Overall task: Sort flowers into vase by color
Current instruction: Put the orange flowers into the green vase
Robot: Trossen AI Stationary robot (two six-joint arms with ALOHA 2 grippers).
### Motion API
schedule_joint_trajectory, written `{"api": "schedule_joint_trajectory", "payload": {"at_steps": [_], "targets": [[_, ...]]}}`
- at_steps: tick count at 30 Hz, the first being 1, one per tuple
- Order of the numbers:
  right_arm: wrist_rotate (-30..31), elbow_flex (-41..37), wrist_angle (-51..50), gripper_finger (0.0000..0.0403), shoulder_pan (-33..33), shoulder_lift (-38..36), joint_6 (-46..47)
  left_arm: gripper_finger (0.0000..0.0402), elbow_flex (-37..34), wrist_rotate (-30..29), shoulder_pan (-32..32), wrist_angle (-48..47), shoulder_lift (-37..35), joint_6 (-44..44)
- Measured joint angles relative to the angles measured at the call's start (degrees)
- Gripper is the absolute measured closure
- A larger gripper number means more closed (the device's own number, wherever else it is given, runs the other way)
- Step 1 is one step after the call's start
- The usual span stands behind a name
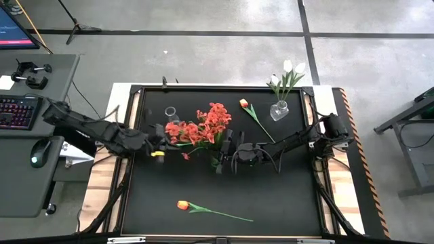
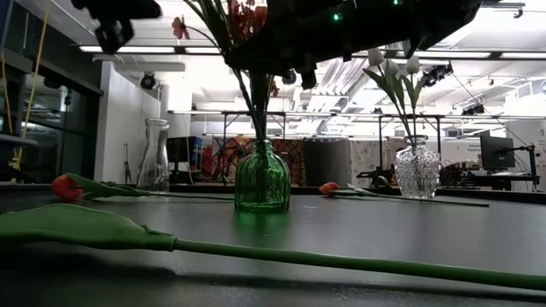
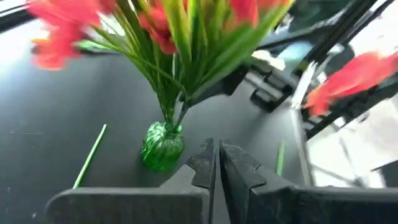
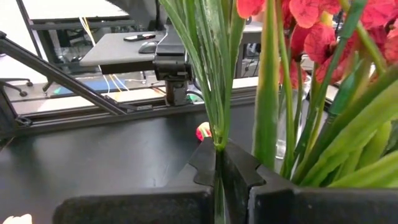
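Above green vase point(image 2: 262, 181) | right gripper point(image 4: 219, 163) jaws clamp red-orange blossoms' point(image 1: 203, 125) stems | left gripper point(image 3: 217, 163) jaws closed, empty | no legible writing

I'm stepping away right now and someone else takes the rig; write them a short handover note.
Right hand: shut on the stems of the red bunch, which stands in the green vase.
Left hand: shut, empty, above and beside that vase.
Done: white tulips in the clear patterned vase.
Left: three orange tulips on the mat, one at the back, one at the front, one left of the green vase; plain glass vase empty.
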Motion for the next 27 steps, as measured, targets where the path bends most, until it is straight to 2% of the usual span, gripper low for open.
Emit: {"api": "schedule_joint_trajectory", "payload": {"at_steps": [6, 9, 19, 23, 27], "targets": [[-0.6, 0.0, -0.4, 0.0400, 0.0, 0.0, 1.4, 0.0400, 0.0, 0.4, 2.0, 9.2, 10.7, 4.2], [-1.2, 0.0, -0.6, 0.0378, 0.0, 0.0, 1.4, 0.0401, 0.0, 1.1, 3.3, 13.9, 13.3, 5.6], [-1.4, 0.0, -1.2, 0.0253, 0.0, 0.0, 3.4, 0.0401, 0.0, 2.2, 6.6, 18.4, 13.7, 9.8], [-2.0, 0.0, -1.2, 0.0229, 0.4, -0.3, 3.3, 0.0401, 0.0, 2.8, 7.3, 20.6, 13.7, 11.9], [-2.0, 0.0, -1.2, 0.0225, 1.2, -0.3, 1.9, 0.0401, 0.0, 2.8, 7.8, 20.0, 13.8, 12.3]]}}
